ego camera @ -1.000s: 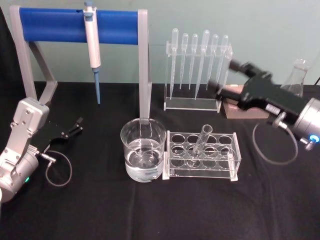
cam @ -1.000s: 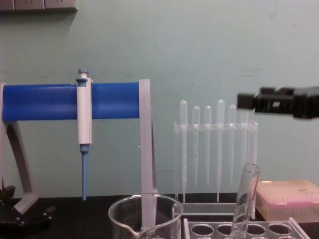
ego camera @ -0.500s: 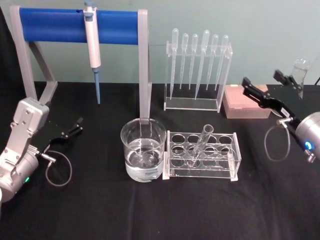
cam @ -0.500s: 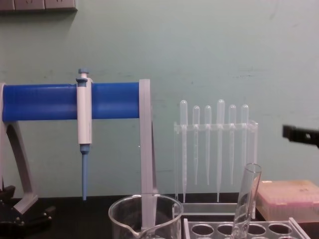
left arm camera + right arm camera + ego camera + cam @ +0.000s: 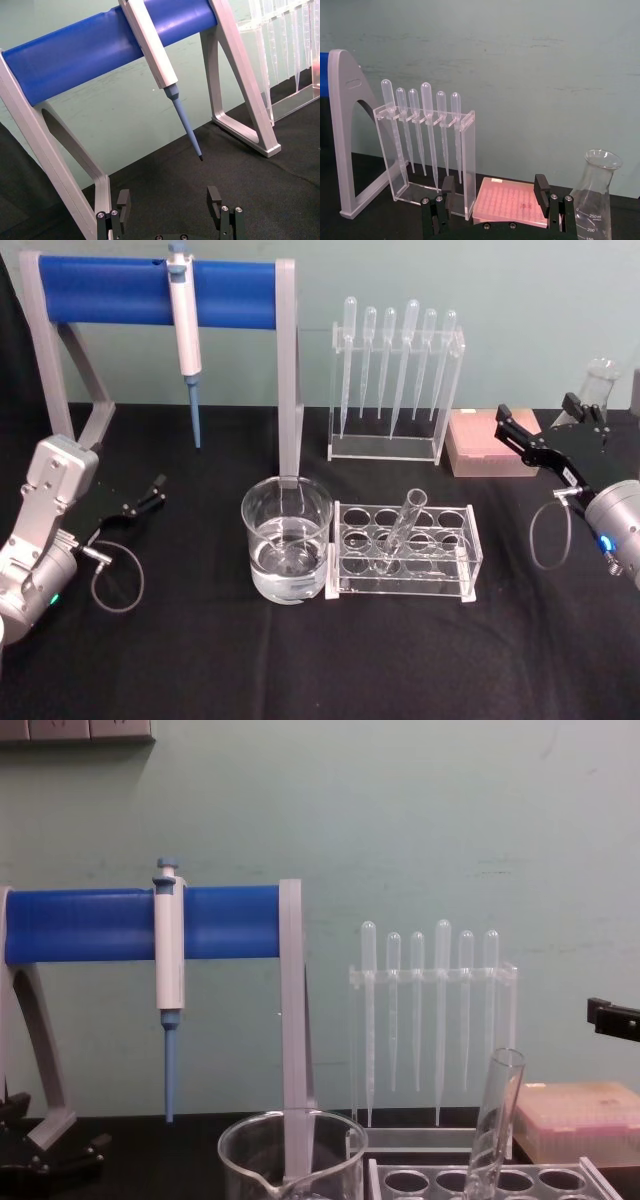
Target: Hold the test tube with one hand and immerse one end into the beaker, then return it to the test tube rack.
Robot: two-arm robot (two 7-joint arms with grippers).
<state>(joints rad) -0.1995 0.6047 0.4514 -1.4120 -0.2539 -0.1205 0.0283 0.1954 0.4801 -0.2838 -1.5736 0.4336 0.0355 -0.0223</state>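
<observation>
Now the tube leans in the rack mid-bench, beside the beaker. Right hand, spread and empty, hovers near the right edge; left hand, spread, rests near the left edge.

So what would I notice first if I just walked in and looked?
Probably the big blue bar at the back left, with a white-and-blue pipettor hanging from it. Then the test tube leaning in its clear rack mid-table, right beside the beaker of clear liquid. The right gripper is open at the right edge, the left gripper open at the left.
</observation>
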